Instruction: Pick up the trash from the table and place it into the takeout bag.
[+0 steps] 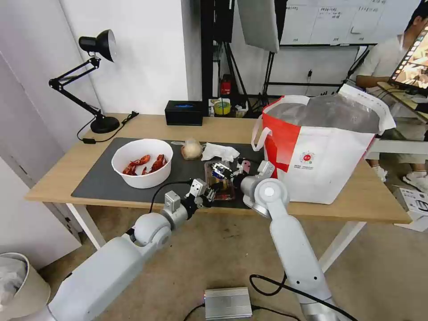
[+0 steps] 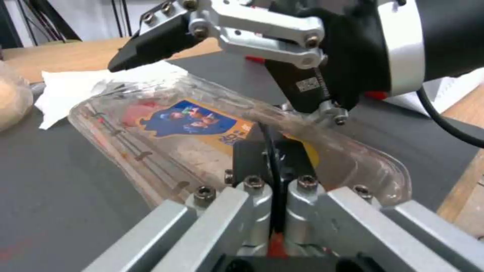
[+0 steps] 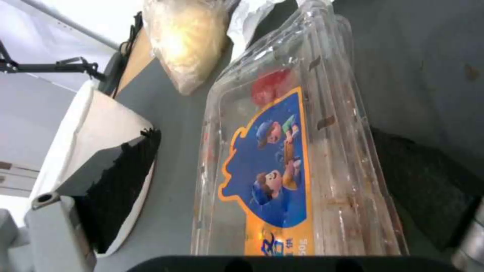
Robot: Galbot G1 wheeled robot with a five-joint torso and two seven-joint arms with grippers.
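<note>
On the dark grey mat (image 1: 102,183) near the front edge of the table (image 1: 339,209), both grippers meet at the clear plastic tray (image 1: 219,183). Tray has a blue and orange cartoon label on its lid, red tomatoes dimly visible inside (image 3: 270,85). Tray looks tilted in the left wrist view (image 2: 166,132), but whether it is lifted off the mat I cannot tell.

Left gripper (image 1: 209,192) is at the tray's near end; its body sits right at the tray's edge in the left wrist view, fingers shut, perhaps on its thin rim. Right gripper (image 1: 232,171) is over the tray, spread wide: one black finger (image 2: 151,39) reaches out above the lid, one black ribbed pad (image 3: 123,181) is clear of the tray's side, gap between. Not clamped on anything.

White bowl (image 1: 141,162) with red crayfish sits on the mat to the left, apart from the tray. Small clear bag with a beige lump (image 1: 191,149) and crumpled white tissue (image 1: 219,152) lie just behind the tray, side by side. Takeout bag (image 1: 325,147), red and white with foil lining, stands open on the table to the right, near the right gripper. Black lamp (image 1: 96,76) and black box (image 1: 183,112) at the back of the table.
</note>
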